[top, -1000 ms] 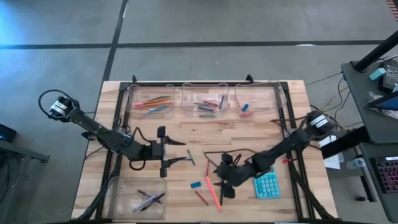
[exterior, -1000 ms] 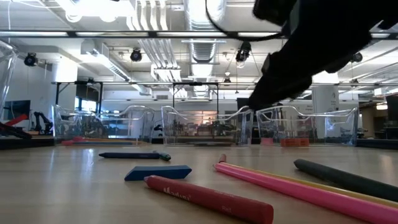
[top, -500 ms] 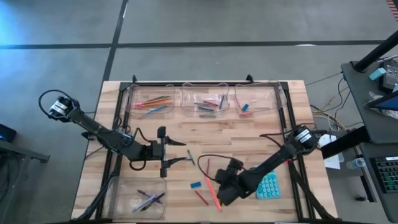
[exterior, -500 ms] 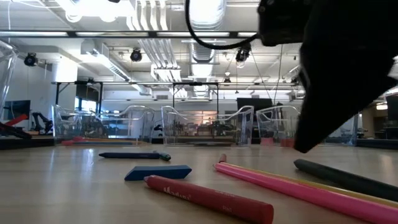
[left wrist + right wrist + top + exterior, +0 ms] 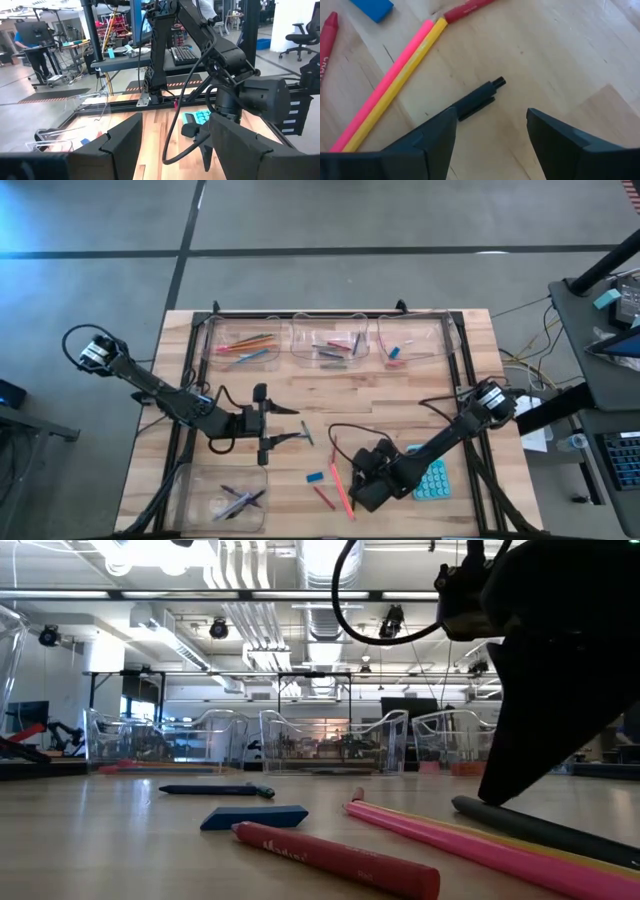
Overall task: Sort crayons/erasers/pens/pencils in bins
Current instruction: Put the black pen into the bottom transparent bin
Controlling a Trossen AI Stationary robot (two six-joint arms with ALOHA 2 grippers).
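A black pen (image 5: pixel 479 96) lies flat on the wood beside a pink pencil (image 5: pixel 385 85) and a yellow pencil (image 5: pixel 402 80). Nearby lie a red crayon (image 5: pixel 335 858), a blue eraser (image 5: pixel 254 817) and a dark stick (image 5: pixel 212 790). My right gripper (image 5: pixel 490 120) slants down over the pen, open, with one finger above the pen's rear part. It stands near the table's front edge (image 5: pixel 360 495). My left gripper (image 5: pixel 297 426) hovers level at mid-table, open and empty. Three clear bins (image 5: pixel 330 340) line the far edge. A fourth bin (image 5: pixel 222 500) at the near left holds pens. My right gripper stands open, slanting down from above. One fingertip (image 5: pixel 495 795) comes down against the black pen's barrel (image 5: pixel 466 106), and that finger hides the spot. The other finger is over bare wood. The pen lies flat on the table.
A teal calculator (image 5: pixel 430 478) lies just right of my right gripper. A black frame (image 5: pixel 465 370) runs along the table's sides. Bare wood lies between the far bins and the loose sticks. Desks, monitors and a person show in the room beyond.
My right gripper has moved down onto the black pen, tipping steeply downward and rolling at the wrist. The pen has shifted a little on the wood.
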